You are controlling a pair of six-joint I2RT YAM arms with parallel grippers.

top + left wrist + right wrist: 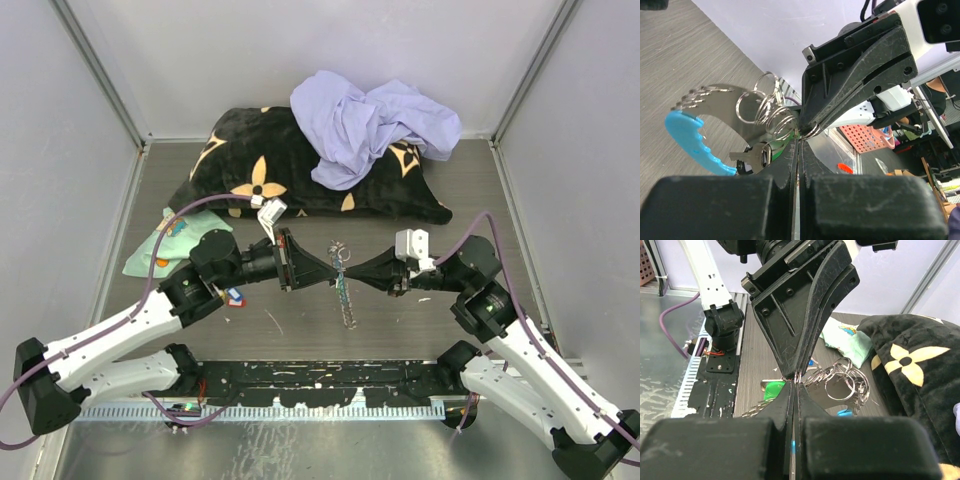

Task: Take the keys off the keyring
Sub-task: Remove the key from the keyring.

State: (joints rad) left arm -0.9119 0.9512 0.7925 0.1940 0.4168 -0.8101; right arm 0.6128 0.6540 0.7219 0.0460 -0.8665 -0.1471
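Above the table's middle the keyring (346, 300) hangs between both grippers, its silver chain dangling down. My left gripper (331, 272) is shut on one of its wire rings, and my right gripper (351, 272) is shut on the bunch from the opposite side, tip to tip. The left wrist view shows the left gripper (799, 134) pinching by the rings (765, 107), with the light-blue crescent (687, 132) and a green-tagged key (757, 156) hanging to the left. In the right wrist view the right gripper (795, 384) meets the rings (840, 382) and the green tag (772, 389). A small tagged key (235, 296) lies on the table.
A black pillow with gold flowers (300, 165) lies at the back, with a lilac cloth (375, 120) heaped on it. A mint-green cloth (170, 245) sits at the left by the left arm. White walls close in the sides. A black rail (320, 380) runs along the near edge.
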